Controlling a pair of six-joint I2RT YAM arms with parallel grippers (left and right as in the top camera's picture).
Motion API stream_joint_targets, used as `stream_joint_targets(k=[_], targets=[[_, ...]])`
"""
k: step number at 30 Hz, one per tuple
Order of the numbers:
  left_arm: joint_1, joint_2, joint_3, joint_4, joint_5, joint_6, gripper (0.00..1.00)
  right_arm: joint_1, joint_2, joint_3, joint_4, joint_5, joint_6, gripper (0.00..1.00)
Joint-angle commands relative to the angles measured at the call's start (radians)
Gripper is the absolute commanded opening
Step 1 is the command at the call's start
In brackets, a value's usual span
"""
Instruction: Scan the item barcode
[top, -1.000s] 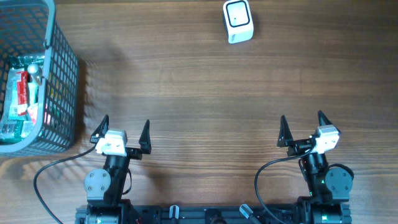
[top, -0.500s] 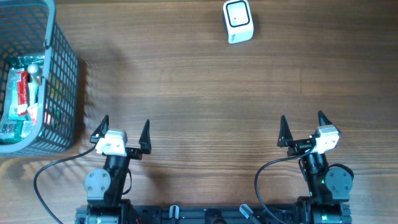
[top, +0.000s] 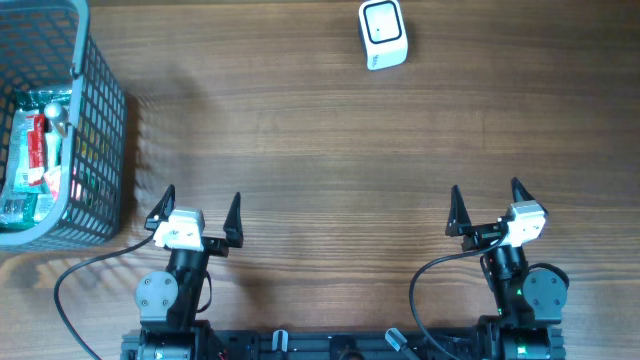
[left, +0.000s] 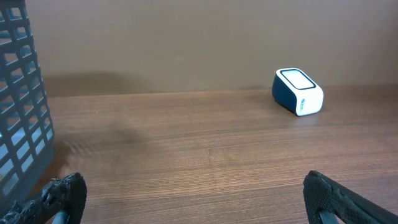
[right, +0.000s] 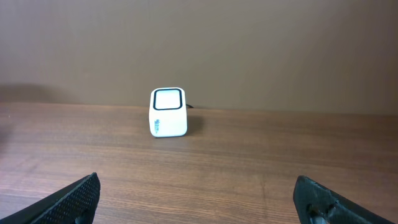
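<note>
Now your left pincer (top: 200, 198) and right pincer (top: 485, 192) both gape wide, empty, above the bench (top: 330, 150); the scanner (top: 382, 35) sits well apart, packets (top: 35, 150) in the basket (top: 105, 120).

**A:** Soft, even light across the table (top: 330, 150), overhead crisp edge to edge.

**B:** Basket (top: 100, 120) throws a faint shadow rightward! Wrist views run dimmer: scanner (right: 168, 112) sharp mid-frame, fingertips (left: 65, 196) sharp along the bottom edge.
</note>
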Motion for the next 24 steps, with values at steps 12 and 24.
stream_joint_targets(k=[12, 24], targets=[[0.007, -0.002, -0.002, 0.031, 0.023, 0.053, 1.00, -0.006, -0.002, -0.001, 0.003, -0.001, -0.010, 1.00], [0.007, 0.018, 0.272, 0.515, 0.064, 0.076, 1.00, -0.006, -0.002, -0.001, 0.003, -0.001, -0.010, 1.00]])
